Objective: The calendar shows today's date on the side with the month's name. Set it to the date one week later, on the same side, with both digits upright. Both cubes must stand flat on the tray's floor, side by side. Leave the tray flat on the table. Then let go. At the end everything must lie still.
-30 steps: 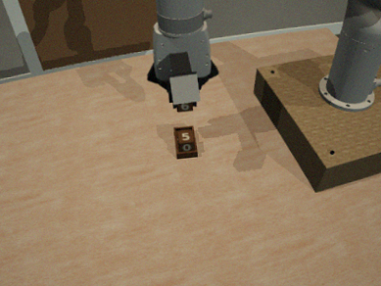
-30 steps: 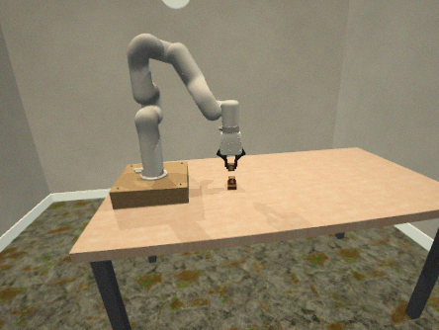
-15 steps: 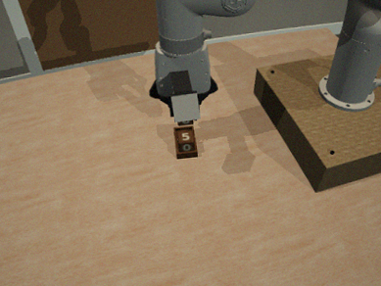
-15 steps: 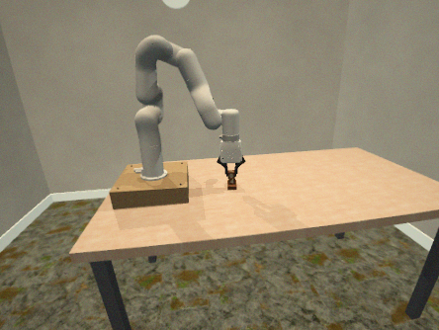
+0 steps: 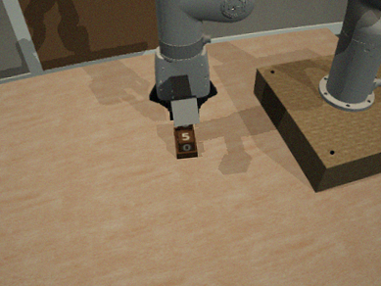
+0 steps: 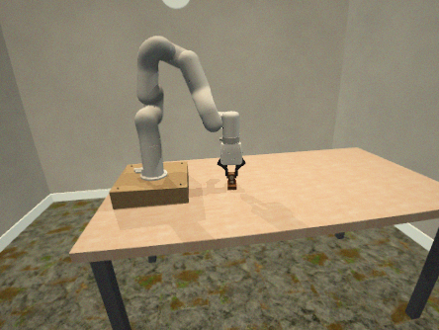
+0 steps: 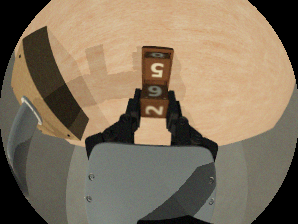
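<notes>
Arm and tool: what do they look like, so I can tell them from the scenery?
The arm is plain light grey, made of fat rounded tube links with smooth elbow joints and a round embossed cap on one joint. It ends in a pale boxy wrist housing. The tool has black angular fingers. No cables or stickers show. A bolted flange ring forms the foot.

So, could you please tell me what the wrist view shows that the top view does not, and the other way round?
Only the wrist view shows the gripper shut on a cube, with 6 and 2 readable on two of its faces, and the dark fingers at its sides. Only the top view shows the table's far edge and a 0 below the 5 on the tray. Both show the tray on the table with the cube marked 5 in it, and the wooden table top.
</notes>
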